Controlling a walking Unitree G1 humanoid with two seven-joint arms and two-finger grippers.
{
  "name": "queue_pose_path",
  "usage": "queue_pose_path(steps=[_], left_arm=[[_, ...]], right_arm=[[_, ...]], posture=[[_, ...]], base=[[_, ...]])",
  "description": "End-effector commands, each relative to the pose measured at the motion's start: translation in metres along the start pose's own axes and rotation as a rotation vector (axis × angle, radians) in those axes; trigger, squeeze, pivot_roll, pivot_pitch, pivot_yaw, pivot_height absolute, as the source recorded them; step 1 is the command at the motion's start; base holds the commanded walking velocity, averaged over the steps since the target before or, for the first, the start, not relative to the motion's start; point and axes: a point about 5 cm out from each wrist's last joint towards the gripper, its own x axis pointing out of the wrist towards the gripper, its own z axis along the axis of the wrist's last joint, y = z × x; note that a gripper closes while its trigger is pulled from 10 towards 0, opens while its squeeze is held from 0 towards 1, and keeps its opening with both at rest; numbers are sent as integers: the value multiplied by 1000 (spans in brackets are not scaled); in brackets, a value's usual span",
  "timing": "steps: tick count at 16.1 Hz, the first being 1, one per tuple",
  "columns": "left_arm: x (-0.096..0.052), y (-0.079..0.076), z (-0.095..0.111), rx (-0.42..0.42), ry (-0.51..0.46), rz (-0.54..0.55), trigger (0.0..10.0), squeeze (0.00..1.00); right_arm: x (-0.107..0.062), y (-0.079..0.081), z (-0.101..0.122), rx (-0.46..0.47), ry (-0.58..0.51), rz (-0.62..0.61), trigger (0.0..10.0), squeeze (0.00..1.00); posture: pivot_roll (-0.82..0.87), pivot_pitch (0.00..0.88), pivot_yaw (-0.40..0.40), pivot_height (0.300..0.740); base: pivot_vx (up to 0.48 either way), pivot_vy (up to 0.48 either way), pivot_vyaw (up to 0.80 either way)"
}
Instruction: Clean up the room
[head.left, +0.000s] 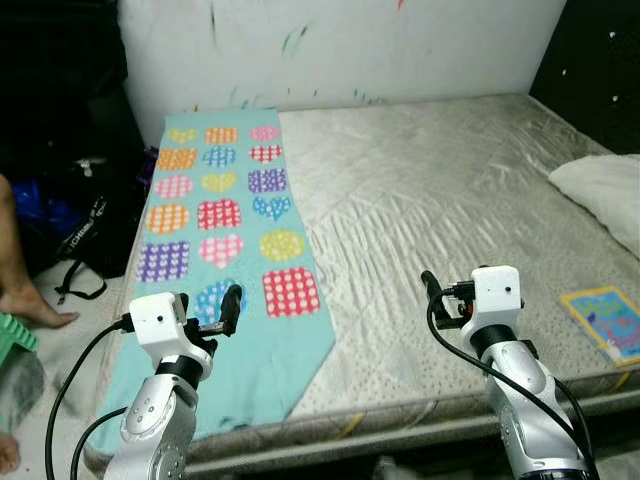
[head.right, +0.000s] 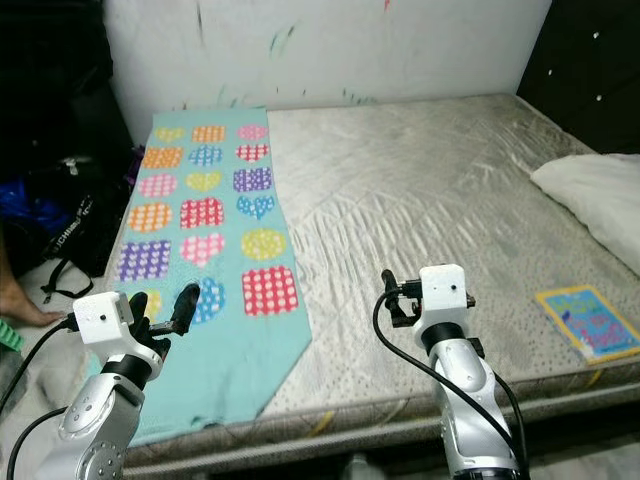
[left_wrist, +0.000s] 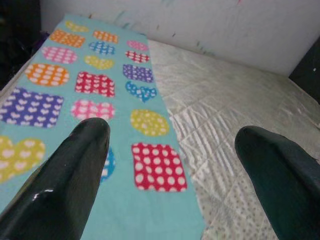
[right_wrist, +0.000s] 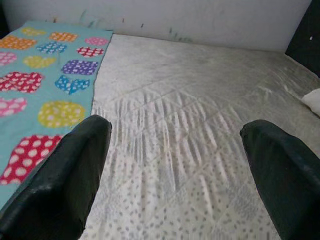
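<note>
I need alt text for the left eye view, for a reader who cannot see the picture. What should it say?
A bare grey mattress carries a turquoise blanket with colourful hearts and squares along its left side, a white pillow at the right edge and a picture book near the front right corner. The left gripper hovers over the blanket, the right gripper over bare mattress.

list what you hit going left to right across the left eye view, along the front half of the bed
person's foot → left gripper → teal blanket with hearts → bare mattress → right gripper → picture book
</note>
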Motion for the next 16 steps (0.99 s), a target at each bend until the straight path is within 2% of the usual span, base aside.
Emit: queue_pose_path(steps=[1, 3, 13, 16], left_arm=[[-1, 2, -2, 4, 13, 14, 10000, 0], [0, 2, -2, 6, 12, 15, 10000, 0], [0, 3, -2, 12, 6, 32, 10000, 0], [0, 5, -2, 27, 10, 54, 10000, 0]], right_arm=[[0, 2, 2, 5, -6, 15, 10000, 0], [0, 2, 2, 5, -7, 16, 10000, 0], [3, 1, 4, 2, -14, 23, 10000, 0], [6, 7, 9, -35, -36, 78, 10000, 0]], posture=[[-66, 0, 9, 605], [-67, 0, 9, 580], [-66, 0, 6, 580], [-66, 0, 5, 580]], base=[[0, 0, 0], [0, 0, 0], [0, 0, 0], [0, 0, 0]])
